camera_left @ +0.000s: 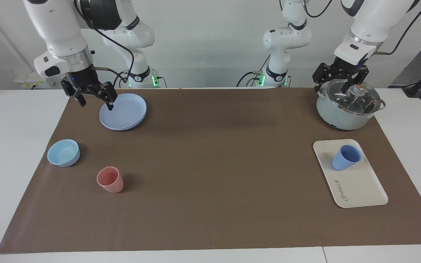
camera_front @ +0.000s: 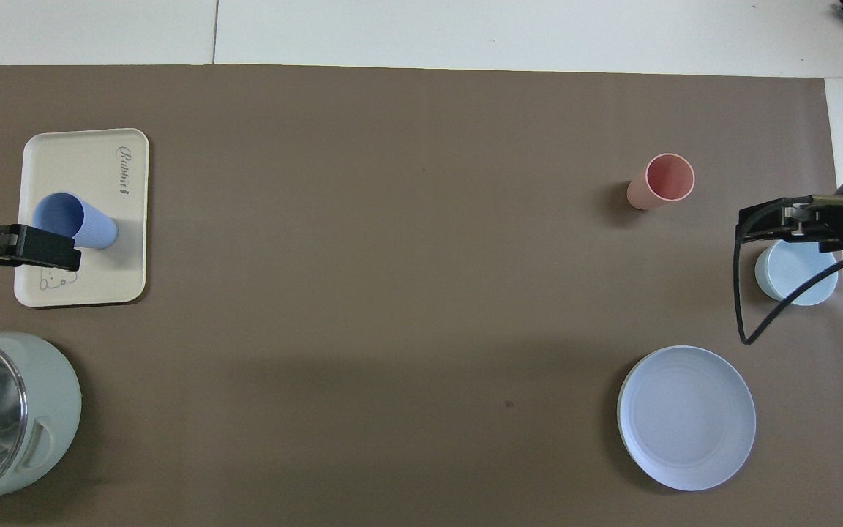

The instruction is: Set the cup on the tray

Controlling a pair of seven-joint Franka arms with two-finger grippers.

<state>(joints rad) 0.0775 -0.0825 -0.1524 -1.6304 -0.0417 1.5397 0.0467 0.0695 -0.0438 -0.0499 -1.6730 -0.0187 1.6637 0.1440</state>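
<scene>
The periwinkle-blue cup [camera_left: 345, 157] is seen upright on the cream tray [camera_left: 360, 190], at the half nearer the robots; the tray lies on the brown mat [camera_left: 210, 204] toward the left arm's end of the bench, just farther from the robots than the glass-lidded pot [camera_left: 347, 106]. Left end effector [camera_left: 336, 86] is raised over the tray, fingers released, nothing held; right end effector [camera_left: 95, 100] is held over the round blue plate's [camera_left: 126, 113] edge, likewise released and empty. The pink cup [camera_left: 110, 179] and light-blue bowl [camera_left: 63, 152] are set toward the right arm's end.
</scene>
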